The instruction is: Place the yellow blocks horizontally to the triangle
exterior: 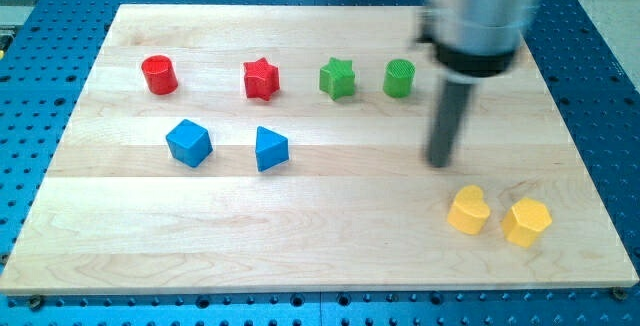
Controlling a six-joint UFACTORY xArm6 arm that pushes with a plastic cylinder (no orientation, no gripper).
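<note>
A blue triangle (270,149) lies left of the board's middle, with a blue cube (188,143) to its left. Two yellow blocks sit at the lower right: a yellow heart (468,210) and a yellow hexagon (526,222), nearly touching. My tip (441,162) is the lower end of the dark rod at the right. It stands just above the yellow heart in the view, apart from it, and far to the right of the triangle.
A row runs along the view's top: a red cylinder (159,75), a red star (261,79), a green star (337,78) and a green cylinder (399,78). The wooden board (330,256) lies on a blue perforated table.
</note>
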